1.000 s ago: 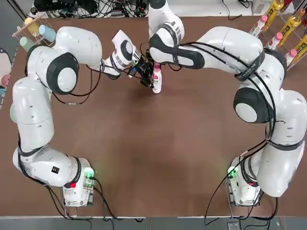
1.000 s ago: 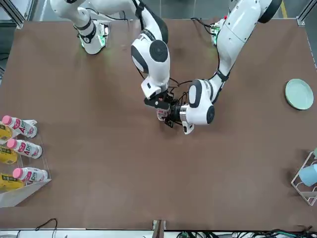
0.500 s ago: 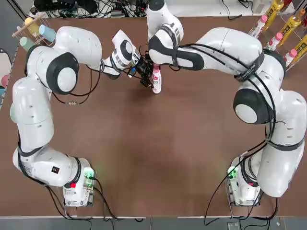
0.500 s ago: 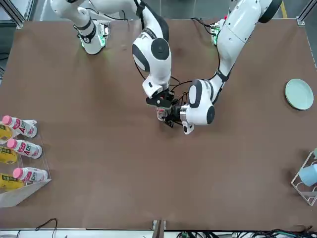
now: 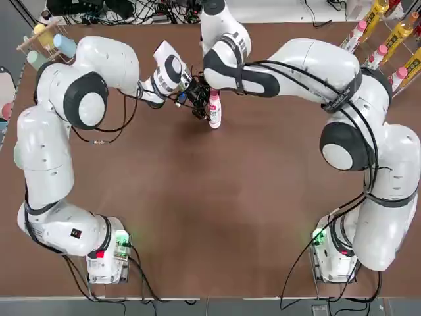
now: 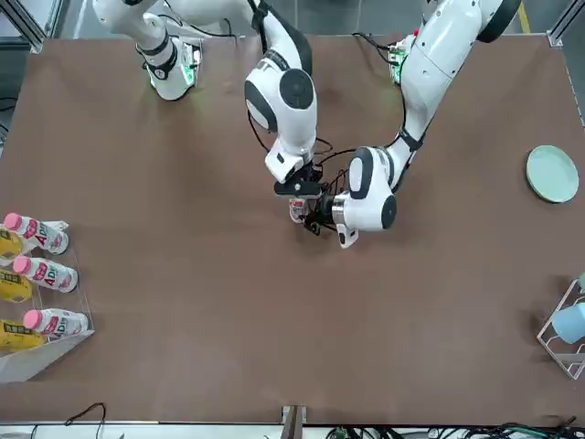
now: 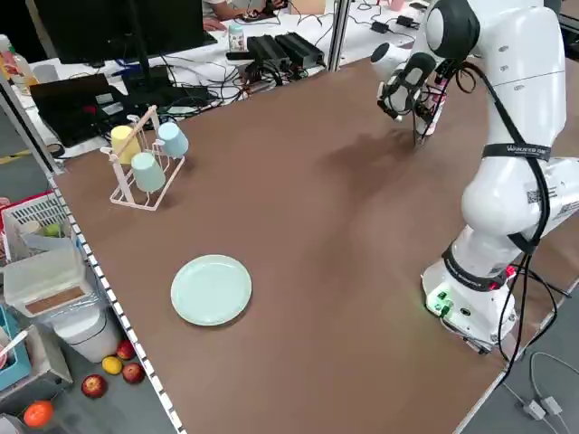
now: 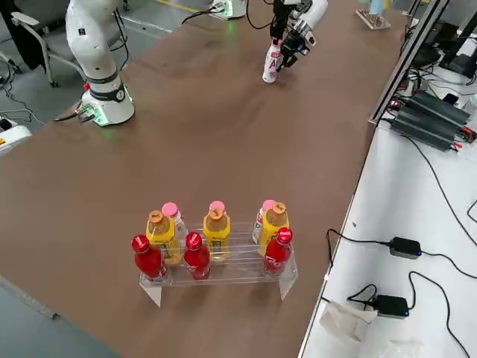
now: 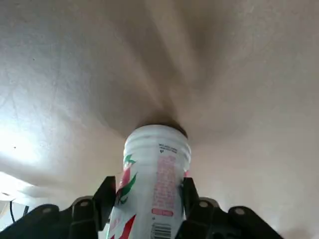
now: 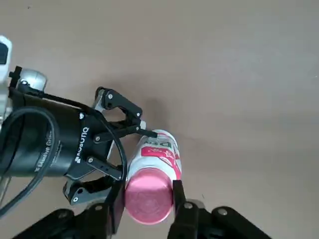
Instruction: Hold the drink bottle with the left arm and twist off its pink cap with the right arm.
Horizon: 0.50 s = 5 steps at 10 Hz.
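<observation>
Change since earlier: in the top view the right arm (image 5: 309, 62) is seen shifted slightly toward the left arm; in the front view its wrist is seen moved a little over the bottle. The left arm (image 5: 92, 72) and the bottle are found where they were.

Drink bottle: the drink bottle (image 5: 214, 112) is stood upright on the table in the far middle, between the two grippers.

Left gripper: the left gripper (image 9: 147, 191) is closed on the bottle's body from the side, a finger pressed on each flank of the label.

Right gripper: the right gripper (image 10: 148, 199) is set above the bottle, its two fingers closed against opposite sides of the pink cap (image 10: 148, 195), which is on the neck.

Writing: red and green print and a barcode are seen on the bottle's label in the left wrist view, but the small text cannot be read. "ROBOTIQ" is printed on the left gripper's black body in the right wrist view.

Surroundings: a clear rack (image 8: 223, 268) of red, yellow and pink-capped bottles is placed near the table's right edge; a pale green plate (image 7: 212, 289) and a cup stand (image 7: 145, 167) are set near the left edge.
</observation>
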### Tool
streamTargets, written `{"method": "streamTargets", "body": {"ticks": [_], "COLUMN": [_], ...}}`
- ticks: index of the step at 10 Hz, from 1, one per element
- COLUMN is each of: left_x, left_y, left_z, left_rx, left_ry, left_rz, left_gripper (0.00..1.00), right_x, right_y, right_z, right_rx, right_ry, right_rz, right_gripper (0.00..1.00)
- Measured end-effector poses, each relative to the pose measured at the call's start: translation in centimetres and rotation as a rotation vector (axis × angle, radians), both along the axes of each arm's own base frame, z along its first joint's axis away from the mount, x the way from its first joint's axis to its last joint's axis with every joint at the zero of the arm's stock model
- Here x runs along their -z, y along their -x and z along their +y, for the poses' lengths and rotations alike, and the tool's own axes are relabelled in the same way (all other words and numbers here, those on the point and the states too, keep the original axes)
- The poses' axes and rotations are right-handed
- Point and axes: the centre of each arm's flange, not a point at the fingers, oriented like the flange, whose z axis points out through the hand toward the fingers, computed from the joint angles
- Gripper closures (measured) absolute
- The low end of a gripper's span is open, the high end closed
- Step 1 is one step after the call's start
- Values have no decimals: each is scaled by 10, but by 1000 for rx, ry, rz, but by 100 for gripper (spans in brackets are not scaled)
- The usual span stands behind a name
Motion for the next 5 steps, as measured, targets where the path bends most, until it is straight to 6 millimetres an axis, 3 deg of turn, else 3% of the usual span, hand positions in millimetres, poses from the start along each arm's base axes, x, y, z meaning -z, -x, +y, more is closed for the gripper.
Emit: {"method": "streamTargets", "body": {"ticks": [5], "left_x": [0], "left_y": [0], "left_z": [1], "left_rx": [3], "left_ry": [-1], "left_rz": [2], "left_gripper": [40], "right_x": [-1], "right_y": [7], "right_z": [6], "right_rx": [-237], "right_ry": [20], "right_rz": [-25], "right_gripper": [57]}}
